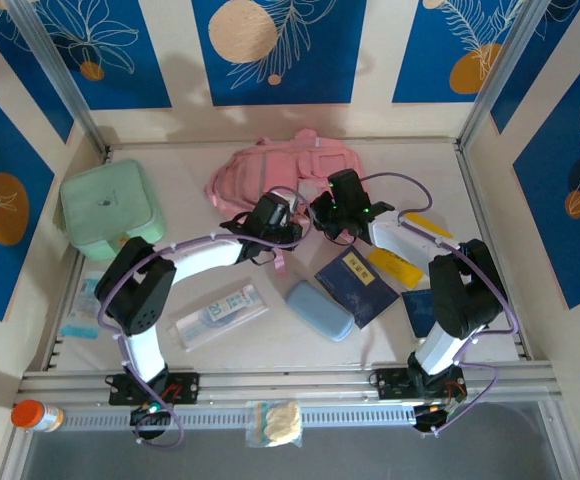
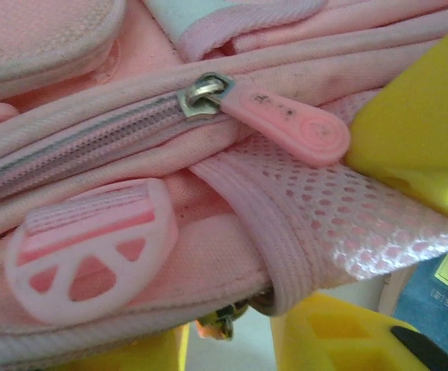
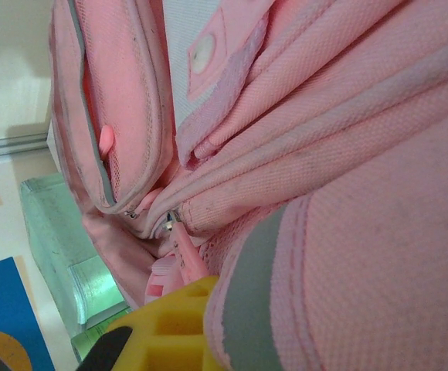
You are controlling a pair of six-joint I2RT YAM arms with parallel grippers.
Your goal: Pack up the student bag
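Left gripper (image 2: 372, 226) straddles the student bag (image 1: 260, 165) edge (clamp unclear); right gripper (image 1: 322, 205) closed alongside; bare table (image 1: 420, 170) behind.

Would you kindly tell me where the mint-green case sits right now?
In the top view, the mint-green case sits at far left, left of the student bag.

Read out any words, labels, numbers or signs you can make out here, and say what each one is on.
Nothing is clear enough to quote.
Dark blue booklet: pale cover label with print, too small to read.
Clear packet: blue printing, too small.
Mint-green case: small dark mark on lid, too small.
Pink zip pull on the student bag: faint embossed marks, unreadable.
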